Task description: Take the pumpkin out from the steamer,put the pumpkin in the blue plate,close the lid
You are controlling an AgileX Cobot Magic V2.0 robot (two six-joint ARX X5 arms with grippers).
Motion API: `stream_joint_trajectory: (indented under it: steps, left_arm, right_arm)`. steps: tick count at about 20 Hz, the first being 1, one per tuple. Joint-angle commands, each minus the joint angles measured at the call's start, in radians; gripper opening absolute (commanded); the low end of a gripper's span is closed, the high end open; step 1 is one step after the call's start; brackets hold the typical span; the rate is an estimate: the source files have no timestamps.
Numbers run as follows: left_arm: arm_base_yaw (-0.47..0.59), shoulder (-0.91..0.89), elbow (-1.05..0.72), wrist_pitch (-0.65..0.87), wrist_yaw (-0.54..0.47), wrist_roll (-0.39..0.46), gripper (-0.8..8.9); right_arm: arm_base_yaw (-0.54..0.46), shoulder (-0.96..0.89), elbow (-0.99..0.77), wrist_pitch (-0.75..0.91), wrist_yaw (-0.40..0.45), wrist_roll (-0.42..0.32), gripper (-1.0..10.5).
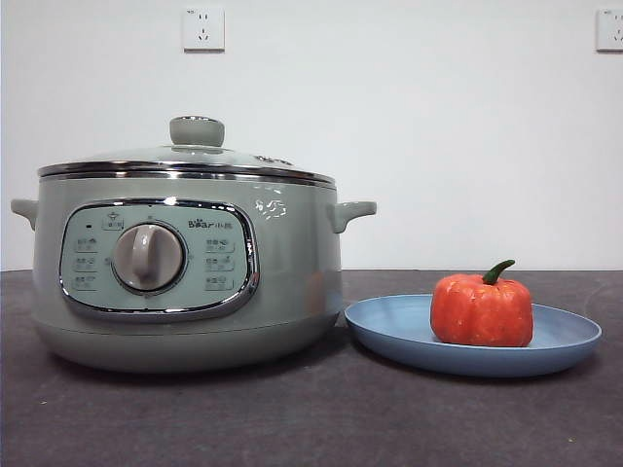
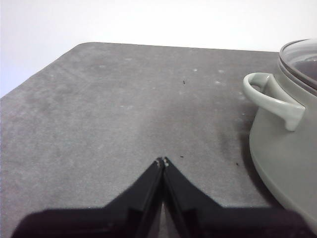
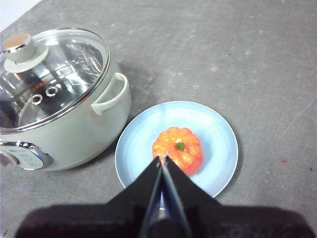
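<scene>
The sage-green steamer (image 1: 190,268) stands at the left of the front view with its glass lid (image 1: 190,161) seated on its rim. The orange pumpkin (image 1: 482,309) sits upright in the blue plate (image 1: 389,326) to the steamer's right. My right gripper (image 3: 163,160) is shut and empty, high above the pumpkin (image 3: 178,148) and plate (image 3: 213,134); the steamer (image 3: 74,129) and lid (image 3: 54,69) show beside them. My left gripper (image 2: 163,161) is shut and empty above bare table, apart from the steamer's side handle (image 2: 272,99). Neither gripper shows in the front view.
The dark grey table (image 1: 292,418) runs under everything. A white wall with two sockets (image 1: 203,28) stands behind. The table's rounded far corner (image 2: 84,45) shows in the left wrist view.
</scene>
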Motion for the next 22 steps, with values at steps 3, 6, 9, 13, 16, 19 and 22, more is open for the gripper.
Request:
stream_joint_trajectory:
  steps: [3, 6, 9, 13, 16, 19, 22]
  left_arm:
    - [0.003, -0.001, -0.017, 0.005, 0.007, 0.001, -0.03]
    - [0.003, -0.001, -0.017, 0.005, 0.007, 0.001, -0.03]
    - [0.003, -0.001, -0.017, 0.005, 0.007, 0.001, -0.03]
    - [0.003, -0.001, -0.017, 0.005, 0.007, 0.001, -0.03]
    - [0.003, -0.001, -0.017, 0.005, 0.007, 0.001, -0.03]
    - [0.003, -0.001, -0.017, 0.005, 0.007, 0.002, -0.03]
    - [0.003, -0.001, -0.017, 0.005, 0.007, 0.001, -0.03]
  right_arm:
    - [0.000, -0.001, -0.007, 0.005, 0.003, 0.008, 0.0]
    - [0.000, -0.001, -0.007, 0.005, 0.003, 0.008, 0.0]
    - [0.000, -0.001, -0.007, 0.005, 0.003, 0.008, 0.0]
    - [0.000, -0.002, -0.007, 0.000, 0.005, 0.005, 0.0]
    - [-0.027, -0.071, -0.021, 0.010, 0.003, -0.148, 0.0]
    - [-0.129, -0.191, -0.132, 0.132, -0.005, -0.212, 0.0]
    - [-0.250, -0.354, -0.351, 0.317, -0.005, -0.209, 0.0]
